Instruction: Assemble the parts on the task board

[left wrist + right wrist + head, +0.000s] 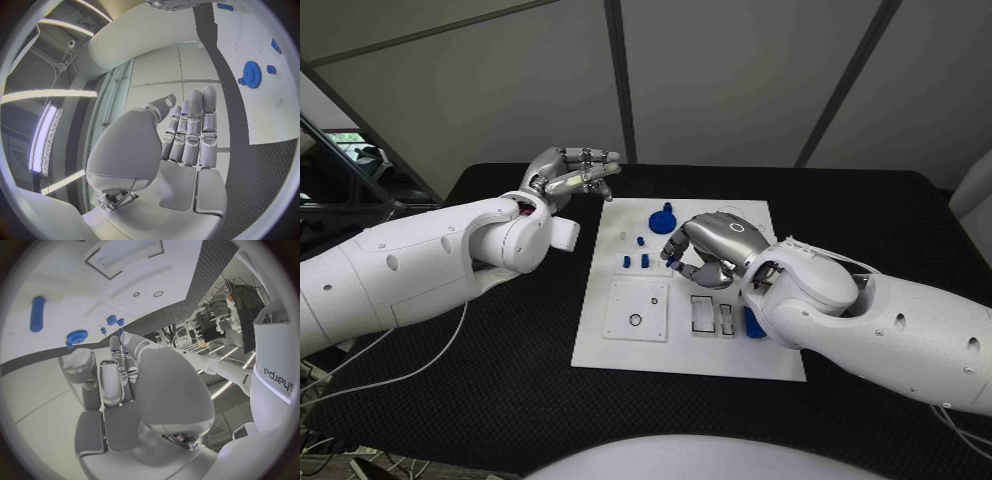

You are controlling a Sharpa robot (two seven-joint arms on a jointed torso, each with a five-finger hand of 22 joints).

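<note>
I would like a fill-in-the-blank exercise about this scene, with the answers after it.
1. The task board lies on a ____ table.
2. The blue gear sits near the board's ____ edge, away from the robot.
3. The ____ hand hovers over the board.
4. The left hand holds ____.

Answers: black; far; right; nothing

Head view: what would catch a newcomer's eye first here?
The right hand hovers low over the middle of the white task board, fingers pinching a small blue part. The left hand is raised off the board's far left corner, holding nothing. A blue gear lies near the board's far edge.
</note>
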